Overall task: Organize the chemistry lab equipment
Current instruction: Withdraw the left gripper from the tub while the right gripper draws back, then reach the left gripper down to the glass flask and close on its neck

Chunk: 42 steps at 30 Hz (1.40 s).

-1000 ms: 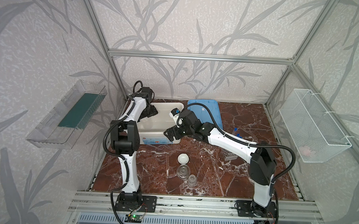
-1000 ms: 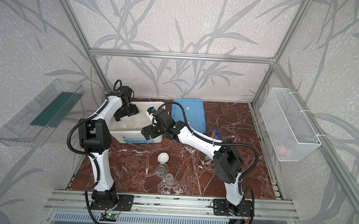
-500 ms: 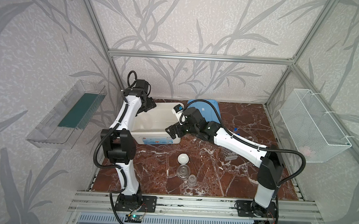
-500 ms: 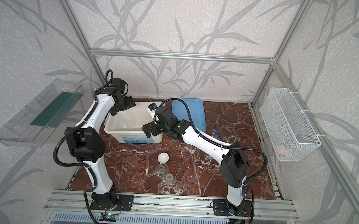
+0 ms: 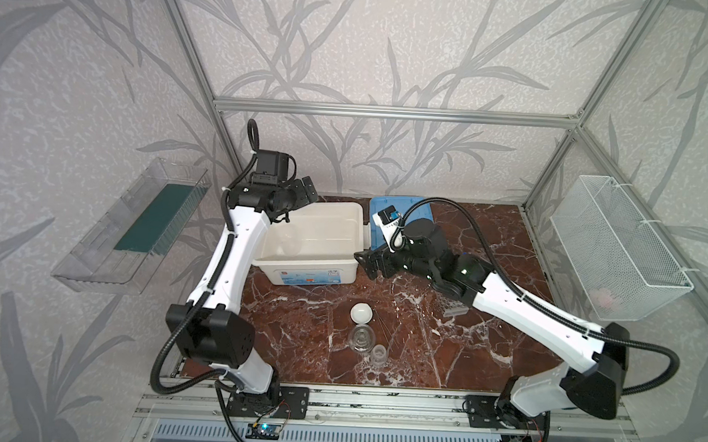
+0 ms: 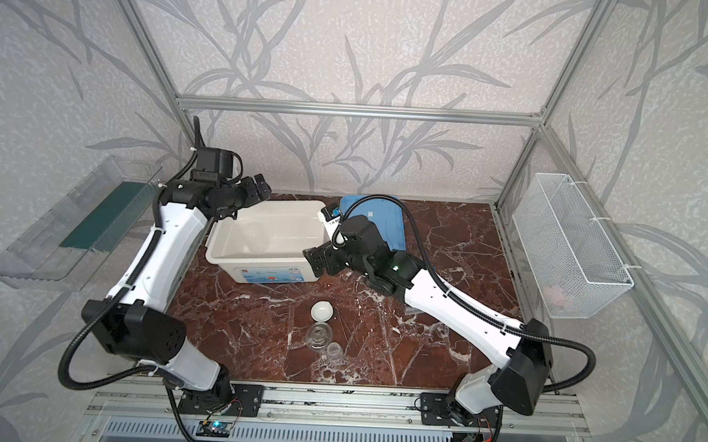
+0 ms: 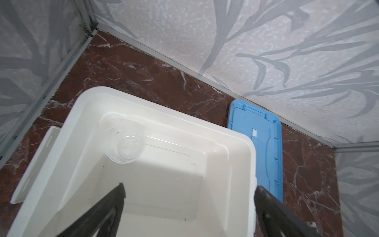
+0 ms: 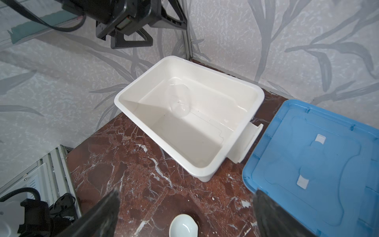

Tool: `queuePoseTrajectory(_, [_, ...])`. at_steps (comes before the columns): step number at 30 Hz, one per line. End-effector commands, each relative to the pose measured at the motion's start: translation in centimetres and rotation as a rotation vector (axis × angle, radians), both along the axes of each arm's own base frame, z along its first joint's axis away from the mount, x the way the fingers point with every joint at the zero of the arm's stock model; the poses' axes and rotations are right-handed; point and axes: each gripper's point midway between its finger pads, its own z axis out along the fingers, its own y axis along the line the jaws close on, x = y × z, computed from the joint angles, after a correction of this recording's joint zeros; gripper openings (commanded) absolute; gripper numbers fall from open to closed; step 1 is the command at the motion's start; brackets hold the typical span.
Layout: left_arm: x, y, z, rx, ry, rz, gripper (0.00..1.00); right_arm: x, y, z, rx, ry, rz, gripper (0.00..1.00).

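**Red marble surface** (image 5: 296, 331), with the white box (image 5: 356, 230) at its back left corner and the blue lid (image 5: 422, 205) flat beside it on the back edge. Left gripper (image 5: 309, 189) is above the box's back left corner. Right gripper (image 5: 366, 265) is beside its front right corner. Both have jaws spread and hold nothing. A clear vessel (image 7: 128, 148) stands upright inside the box. Mid-surface stand a wide clear vessel (image 5: 362, 339), a small beaker (image 5: 378, 353) and a white dish (image 5: 361, 313).

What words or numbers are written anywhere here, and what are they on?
None can be read.
The sticker on the front of the white box has a red mark and blue print, too small and blurred to read in both top views.
The blue lid shows no words.
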Motion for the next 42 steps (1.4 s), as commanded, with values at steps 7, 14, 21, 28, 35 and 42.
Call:
queuePoseTrajectory(7, [-2.2, -4.6, 2.3, -0.258, -0.159, -0.26, 0.99, -2.8, -6.6, -2.6, -0.015, -0.028, -0.078, 0.99])
queuePoseTrajectory(14, [-9.0, -8.3, 0.3, -0.117, -0.041, -0.419, 0.99, -5.7, -8.6, -6.1, -0.115, 0.061, -0.011, 0.99])
queuePoseTrajectory(21, [-17.8, -12.9, -4.6, 0.034, 0.152, -0.629, 0.99, -8.3, -9.1, -8.7, -0.1, 0.15, 0.059, 0.99])
queuePoseTrajectory(28, [-22.6, -14.9, -9.4, 0.093, 0.251, -0.669, 0.98, -9.1, -9.7, -11.1, -0.106, 0.204, 0.049, 0.99])
queuePoseTrajectory(35, [-25.2, -16.4, -15.6, 0.176, 0.341, -0.687, 0.92, -9.1, -9.7, -11.8, -0.105, 0.214, 0.044, 0.99])
queuePoseTrajectory(42, [-26.4, -18.1, -19.5, 0.242, 0.373, -0.668, 0.85, -8.8, -9.6, -12.4, -0.111, 0.234, 0.03, 0.99])
